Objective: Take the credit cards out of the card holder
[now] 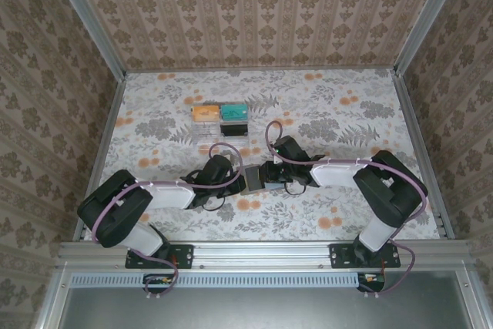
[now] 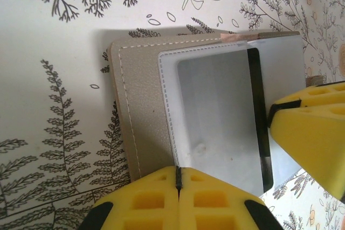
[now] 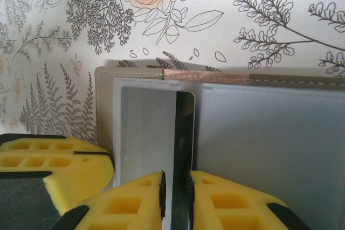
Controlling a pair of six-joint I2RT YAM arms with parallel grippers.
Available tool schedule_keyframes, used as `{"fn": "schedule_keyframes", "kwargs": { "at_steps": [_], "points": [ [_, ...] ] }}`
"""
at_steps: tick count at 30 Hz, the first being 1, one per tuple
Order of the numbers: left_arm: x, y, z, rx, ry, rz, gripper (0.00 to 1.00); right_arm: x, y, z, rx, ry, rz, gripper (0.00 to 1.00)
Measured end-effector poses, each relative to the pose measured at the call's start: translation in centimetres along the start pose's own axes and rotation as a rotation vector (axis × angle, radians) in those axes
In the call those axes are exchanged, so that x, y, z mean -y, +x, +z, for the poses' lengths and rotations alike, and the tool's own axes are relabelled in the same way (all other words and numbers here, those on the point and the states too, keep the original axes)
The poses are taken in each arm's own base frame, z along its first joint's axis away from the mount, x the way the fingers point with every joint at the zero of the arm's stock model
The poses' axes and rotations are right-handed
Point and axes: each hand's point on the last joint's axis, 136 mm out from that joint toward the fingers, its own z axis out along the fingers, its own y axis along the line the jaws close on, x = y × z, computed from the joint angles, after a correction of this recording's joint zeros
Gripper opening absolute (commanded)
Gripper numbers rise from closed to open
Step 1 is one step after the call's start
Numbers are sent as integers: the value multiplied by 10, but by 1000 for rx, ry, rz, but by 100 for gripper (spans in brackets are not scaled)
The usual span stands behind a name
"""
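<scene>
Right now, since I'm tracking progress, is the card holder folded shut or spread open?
Spread open: the card holder lies flat, both greyish inner panels facing up.

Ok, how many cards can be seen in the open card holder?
1: a grey card with a dark stripe, partly out of an inner pocket of the card holder, its striped edge between the fingers of the right gripper. More may be hidden behind it.

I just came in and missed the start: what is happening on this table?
An open card holder lies between the two grippers. The left gripper, shut, rests on its near edge. The right gripper, fingers slightly apart, sits at a silver credit card lying in its pocket, not yet pulled out.
</scene>
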Motion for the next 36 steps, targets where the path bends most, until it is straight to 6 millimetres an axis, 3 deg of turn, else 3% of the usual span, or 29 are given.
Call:
{"fn": "schedule_keyframes", "kwargs": {
  "at_steps": [4,8,23,29,36],
  "points": [
    [0,0,0,0,0,0,0,0,1,5,-9,-12,5,19],
    [0,0,0,0,0,0,0,0,2,5,-10,-13,7,0],
    [0,0,-1,0,-1,0,0,17,-6,-10,23,17,38,0],
    [-1,1,-1,-2,-4,-1,0,9,-4,-10,11,-25,22,20],
    [-1,0,-1,-2,-4,-1,0,-2,-1,-7,8,-54,-1,22]
  ]
}}
